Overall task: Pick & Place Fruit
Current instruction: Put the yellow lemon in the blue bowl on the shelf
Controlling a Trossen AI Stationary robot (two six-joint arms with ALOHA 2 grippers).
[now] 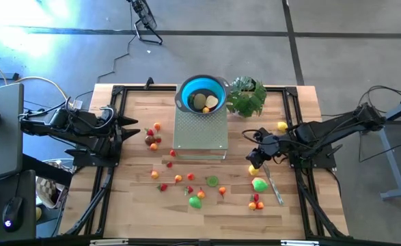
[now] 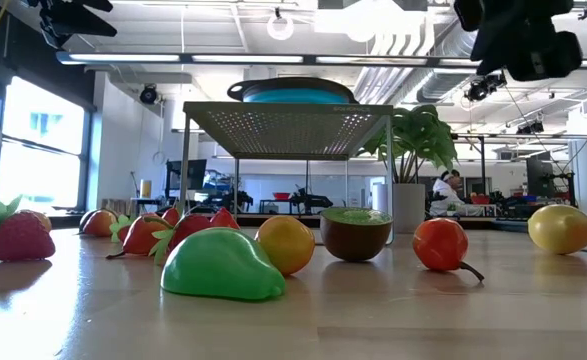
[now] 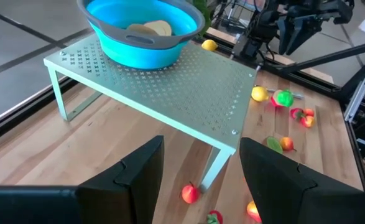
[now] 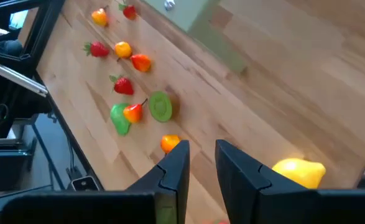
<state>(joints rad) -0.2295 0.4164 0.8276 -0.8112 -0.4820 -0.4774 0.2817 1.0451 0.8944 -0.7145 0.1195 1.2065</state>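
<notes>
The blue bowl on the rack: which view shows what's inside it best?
The left wrist view: the blue bowl sits close and tilted toward the camera, with pale fruit inside. The high view looks straight into it but from far off. The low view shows only its rim edge-on. The right wrist view misses it.

The wooden worktop (image 1: 118, 205) fills the middle of the frame. Small fruit (image 1: 195, 203) lie scattered on its lower half. A perforated metal rack (image 1: 200, 131), a plant (image 1: 246, 97) and a knife (image 1: 275, 188) stand on it too.
</notes>
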